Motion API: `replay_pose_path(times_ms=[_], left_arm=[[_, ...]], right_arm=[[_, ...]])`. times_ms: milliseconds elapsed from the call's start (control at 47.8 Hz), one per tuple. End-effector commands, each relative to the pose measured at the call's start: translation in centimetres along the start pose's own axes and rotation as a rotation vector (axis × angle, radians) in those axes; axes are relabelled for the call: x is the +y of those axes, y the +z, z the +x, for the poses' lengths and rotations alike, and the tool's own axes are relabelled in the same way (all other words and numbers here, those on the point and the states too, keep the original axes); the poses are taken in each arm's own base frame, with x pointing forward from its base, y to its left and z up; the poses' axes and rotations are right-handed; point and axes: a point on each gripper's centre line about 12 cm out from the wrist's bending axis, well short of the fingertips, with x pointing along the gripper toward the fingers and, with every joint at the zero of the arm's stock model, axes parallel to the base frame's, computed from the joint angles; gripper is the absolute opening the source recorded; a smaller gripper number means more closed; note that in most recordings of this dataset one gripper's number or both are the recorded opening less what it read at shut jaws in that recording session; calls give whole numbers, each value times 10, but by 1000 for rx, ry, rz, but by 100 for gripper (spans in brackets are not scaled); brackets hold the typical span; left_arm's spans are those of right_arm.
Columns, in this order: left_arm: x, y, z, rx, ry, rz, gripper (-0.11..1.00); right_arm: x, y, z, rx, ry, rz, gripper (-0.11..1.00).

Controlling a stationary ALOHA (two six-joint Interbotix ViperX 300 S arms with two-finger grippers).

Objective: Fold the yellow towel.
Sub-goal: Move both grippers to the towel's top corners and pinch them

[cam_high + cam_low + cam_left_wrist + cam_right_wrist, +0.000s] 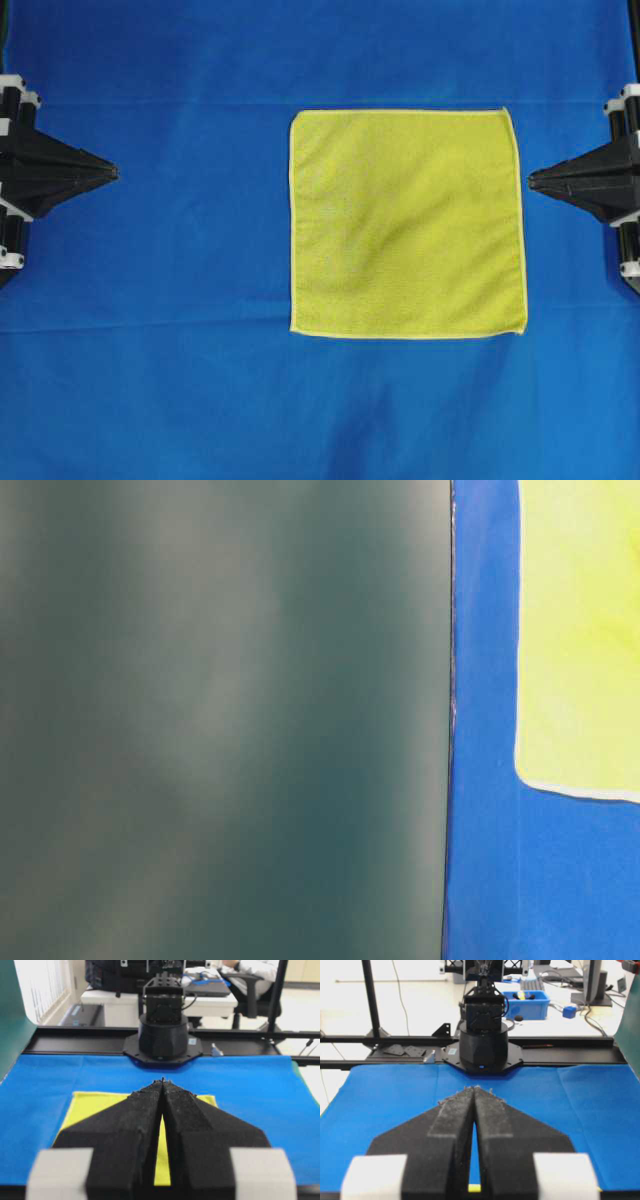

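while lying flat, yellow towel (407, 222) square, unfolded, paler hem

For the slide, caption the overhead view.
Yellow towel flat and unfolded on blue cloth, left gripper and right gripper shut at either side.

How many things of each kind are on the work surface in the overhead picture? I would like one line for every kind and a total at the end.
Square bright yellow microfibre towel, lying flat and unfolded: 1
Blue cloth covering the table: 1
Black robot grippers, both shut and empty: 2, the left gripper and the right gripper
Total: 4
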Motion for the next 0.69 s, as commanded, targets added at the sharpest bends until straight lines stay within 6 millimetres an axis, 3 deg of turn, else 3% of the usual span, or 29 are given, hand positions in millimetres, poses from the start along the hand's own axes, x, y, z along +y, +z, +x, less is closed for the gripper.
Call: replay_pose_path(times_ms=[0, 147, 314, 607, 670], left_arm=[[2, 2, 7, 9, 12, -55, 0], [6, -4, 16, 42, 36, -66, 0], [27, -18, 28, 109, 130, -98, 0], [63, -57, 62, 267, 260, -136, 1], [70, -67, 74, 305, 272, -140, 8]], right_arm=[[-2, 11, 4, -25, -10, 11, 0], [-14, 6, 7, 79, -73, 57, 0], [-33, -5, 5, 199, -175, 116, 0], [-81, -46, -9, 435, -430, 211, 0], [-91, -57, -13, 492, -480, 231, 1]])
